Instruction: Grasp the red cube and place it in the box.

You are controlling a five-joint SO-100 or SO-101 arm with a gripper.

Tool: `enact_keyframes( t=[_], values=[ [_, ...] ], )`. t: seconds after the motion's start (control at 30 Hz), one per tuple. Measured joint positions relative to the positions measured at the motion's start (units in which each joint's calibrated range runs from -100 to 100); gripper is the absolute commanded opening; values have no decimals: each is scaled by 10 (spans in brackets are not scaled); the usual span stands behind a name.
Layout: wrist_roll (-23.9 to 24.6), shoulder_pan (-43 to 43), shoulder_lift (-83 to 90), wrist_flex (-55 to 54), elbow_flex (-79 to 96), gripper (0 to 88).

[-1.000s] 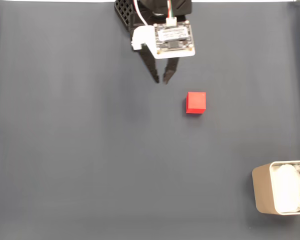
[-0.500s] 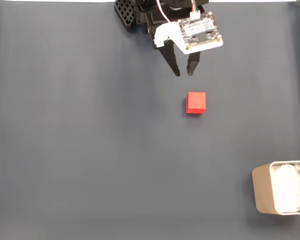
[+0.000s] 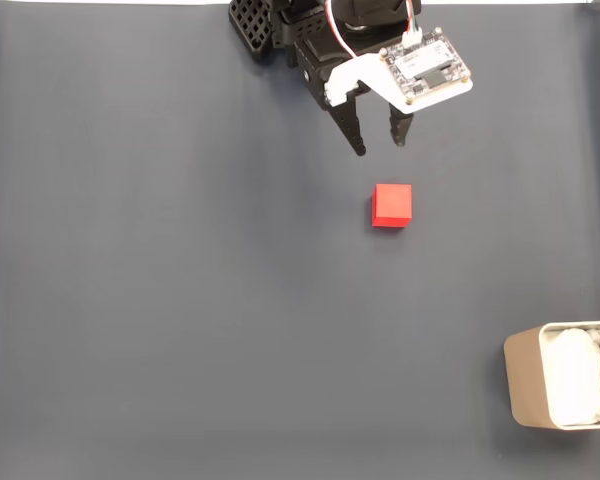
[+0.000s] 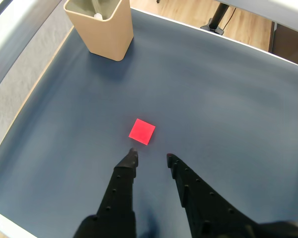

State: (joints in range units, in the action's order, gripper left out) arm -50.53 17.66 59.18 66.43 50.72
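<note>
Cube (image 3: 392, 204) (image 4: 142, 131) mid-counter, untouched; end effector (image 3: 378, 146) (image 4: 150, 154) narrowly parted, empty, hovering near it; box (image 3: 560, 389) (image 4: 103, 28) at counter corner.

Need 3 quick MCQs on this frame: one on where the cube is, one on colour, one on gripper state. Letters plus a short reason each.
1. In the fixed view, where does the red cube lie?
A. inside the box
B. on the mat, below the gripper tips
C. between the fingers

2. What colour is the mat?
A. dark blue-grey
B. white
C. green

3. What state is the gripper in?
A. shut on the cube
B. open and empty
C. resting in the box

Answers:
1 B, the cube sits alone on the mat, far from the box.
2 A, both views show it.
3 B, the wrist view shows a gap between the fingers, with the cube ahead of them.
</note>
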Motion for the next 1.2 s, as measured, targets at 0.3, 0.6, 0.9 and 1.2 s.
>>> enact_keyframes(
  t=[0.3,0.6,0.9,1.2],
  values=[
    [-13,2,-19,-60,44,194],
    [-13,19,-64,-103,46,242],
    [-13,20,-83,-167,108,266],
    [-13,19,-104,-217,155,274]
  ],
)
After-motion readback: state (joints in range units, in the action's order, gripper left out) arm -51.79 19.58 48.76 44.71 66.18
